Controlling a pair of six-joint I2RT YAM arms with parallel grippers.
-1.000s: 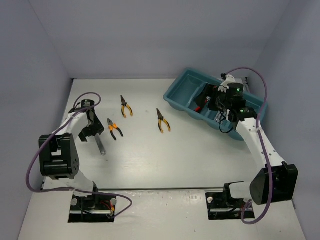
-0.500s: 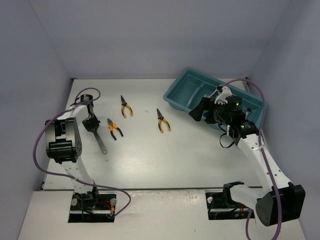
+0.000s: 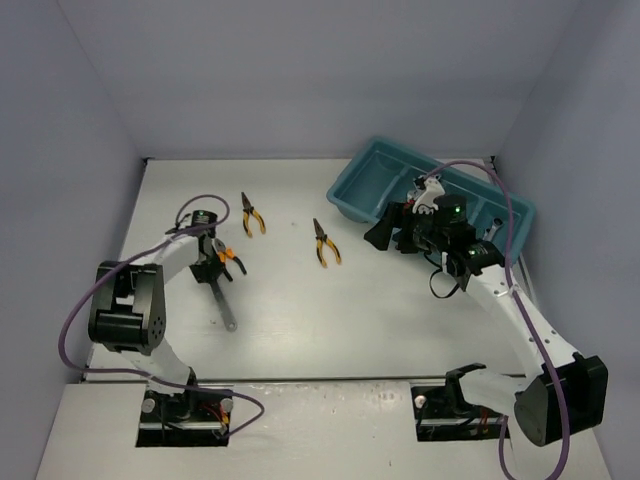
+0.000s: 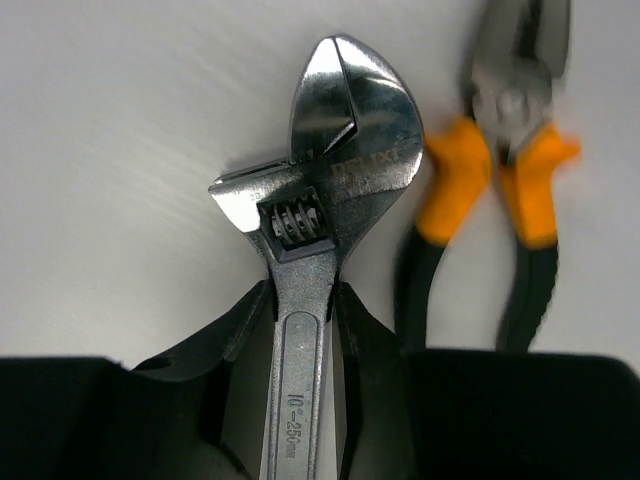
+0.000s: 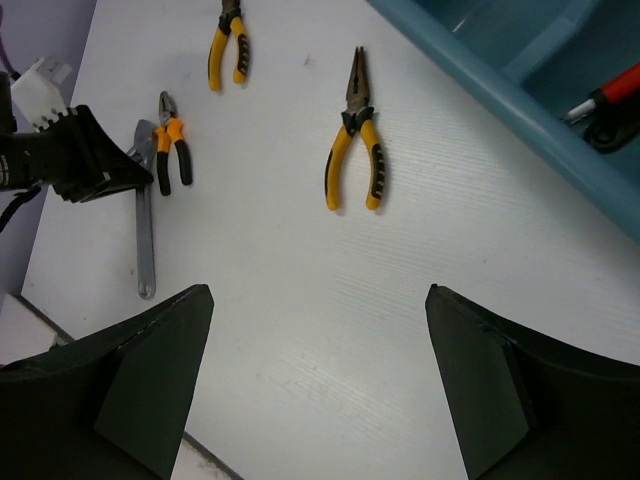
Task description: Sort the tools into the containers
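three pliers (image 3: 327,243), one silver wrench (image 3: 225,305) on table (image 3: 350,320); one teal tray (image 3: 372,178)

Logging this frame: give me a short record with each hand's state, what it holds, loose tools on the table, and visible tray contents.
left hand: shut on the handle of the adjustable wrench, which appears to rest on the table
right hand: open, empty, near the tray
loose tools: small pliers beside the wrench; long-nose pliers mid-table; third pliers farther back
tray contents: red-handled tool in one compartment; the rest is partly hidden
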